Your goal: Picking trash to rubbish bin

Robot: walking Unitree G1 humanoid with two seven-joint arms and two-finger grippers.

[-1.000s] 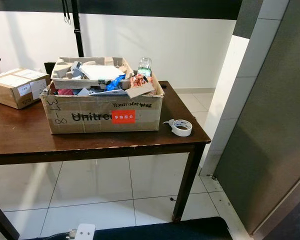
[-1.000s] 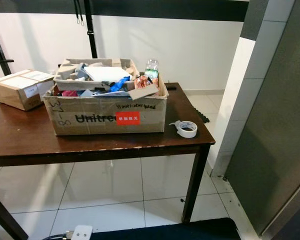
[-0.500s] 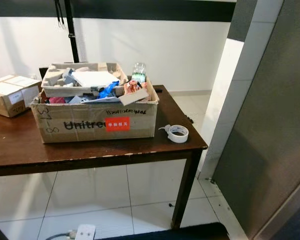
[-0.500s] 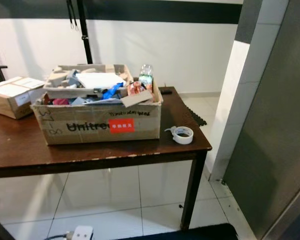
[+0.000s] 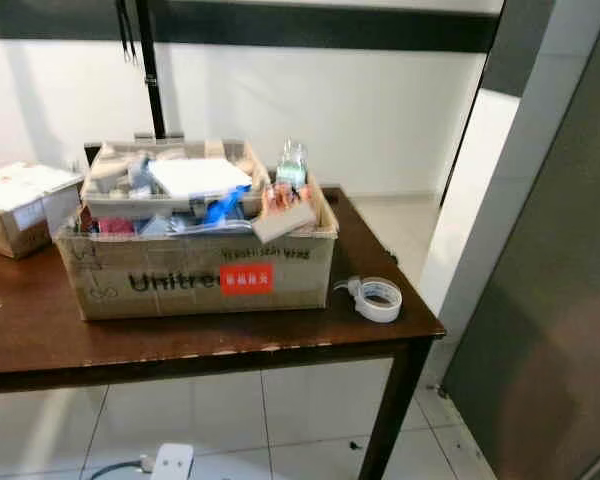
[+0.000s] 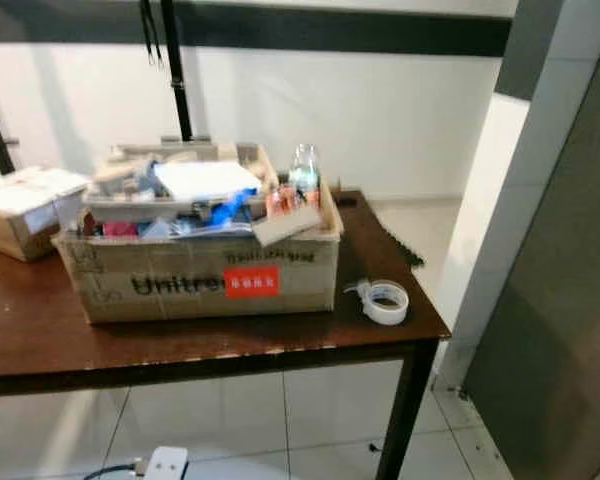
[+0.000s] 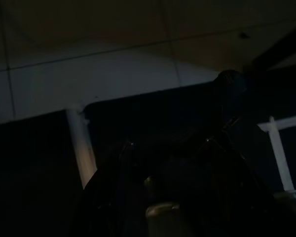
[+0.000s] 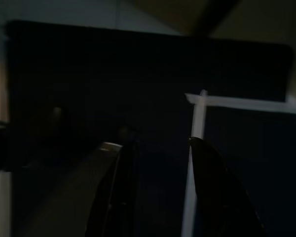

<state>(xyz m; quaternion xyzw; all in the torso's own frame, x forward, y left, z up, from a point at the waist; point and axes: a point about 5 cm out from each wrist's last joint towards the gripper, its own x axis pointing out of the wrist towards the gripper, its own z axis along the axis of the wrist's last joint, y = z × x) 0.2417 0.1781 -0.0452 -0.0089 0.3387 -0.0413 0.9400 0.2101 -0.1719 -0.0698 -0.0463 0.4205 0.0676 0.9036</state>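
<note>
While your trash-filled cardboard box (image 5: 200, 270) sits on the counter (image 5: 180, 335), the left claw's opening seems too dark to tell

Head views evenly lit, softly motion-blurred; faint sheen on dark brown wooden counter (image 5: 40, 335). Wrist views very dark, murky.

Both arms hang idle, right hand (image 8: 158, 148) fingers parted.
</note>
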